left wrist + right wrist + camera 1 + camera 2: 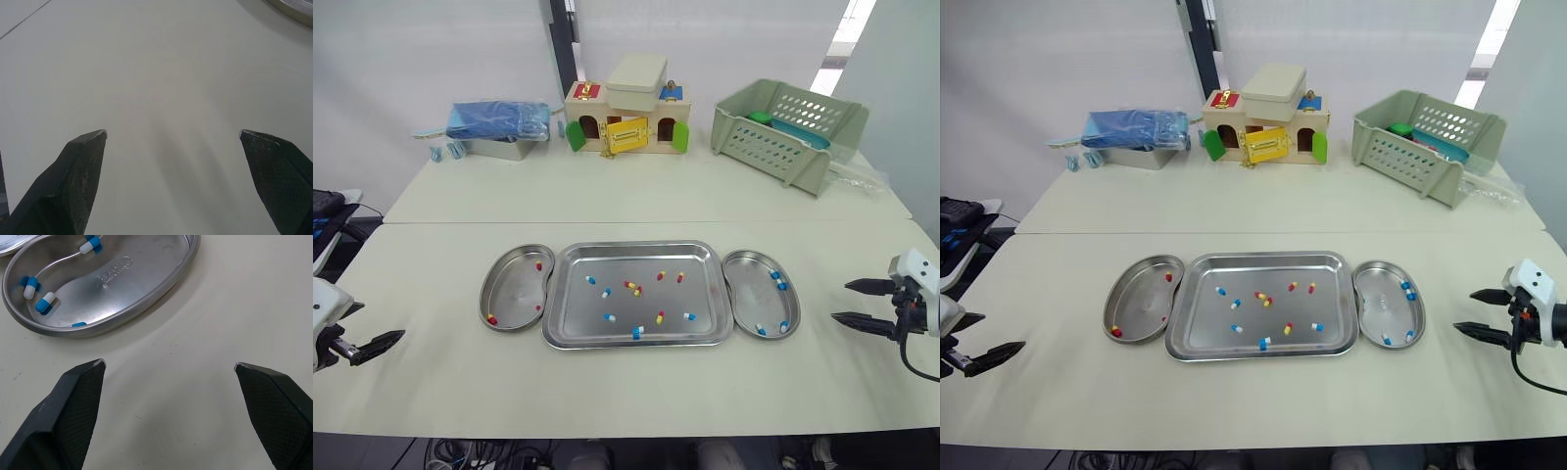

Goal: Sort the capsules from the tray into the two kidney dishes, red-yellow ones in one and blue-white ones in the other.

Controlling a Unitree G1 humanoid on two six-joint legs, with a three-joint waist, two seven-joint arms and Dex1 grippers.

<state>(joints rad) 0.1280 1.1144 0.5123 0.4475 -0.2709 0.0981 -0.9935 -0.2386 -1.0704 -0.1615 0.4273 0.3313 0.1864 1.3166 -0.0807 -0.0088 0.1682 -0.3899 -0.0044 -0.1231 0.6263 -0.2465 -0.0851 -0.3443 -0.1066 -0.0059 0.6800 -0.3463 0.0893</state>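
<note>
A steel tray (636, 257) lies mid-table with several loose capsules, both blue-white (606, 292) and red-yellow (631, 287). Against its left side is a kidney dish (514, 286) holding three red-yellow capsules (492, 319). The kidney dish (754, 296) on its right side holds several blue-white capsules (775, 276). My left gripper (391, 341) hovers low near the table's front left, well left of the dishes, open and empty (173, 133). My right gripper (840, 301) is open and empty, just right of the right dish (122, 289), pointing toward it.
At the back of the table stand a wooden toy house (626, 117), a green plastic basket (788, 127) and a metal box with a blue bag (499, 127). A seam (636, 221) crosses the table behind the tray.
</note>
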